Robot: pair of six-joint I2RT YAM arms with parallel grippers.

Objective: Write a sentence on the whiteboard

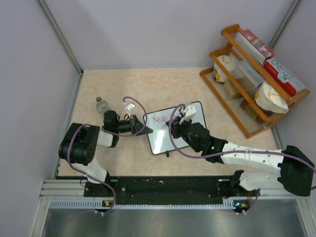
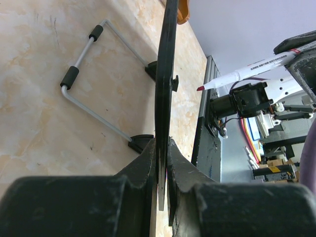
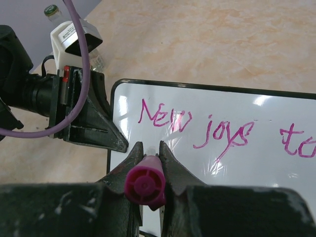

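Observation:
The whiteboard [image 1: 163, 140] stands tilted on the table between the two arms. My left gripper [image 1: 146, 129] is shut on its left edge; in the left wrist view the black frame [image 2: 165, 74] runs edge-on between the fingers of that gripper [image 2: 167, 148]. The sentence [image 3: 197, 126], in magenta, reads "New joys to" across the white face of the whiteboard [image 3: 237, 173]. My right gripper [image 3: 150, 148] is shut on a marker [image 3: 144, 185], its magenta end cap facing the camera. The marker's tip is over the board, below the word "New". From the left wrist the marker [image 2: 237, 76] appears white with a magenta tip.
A small bottle [image 1: 102, 104] stands behind the left gripper. A wooden rack [image 1: 252, 84] with boxes and bags occupies the back right. The board's wire stand [image 2: 89, 98] rests on the table behind it. Walls close in the left and back.

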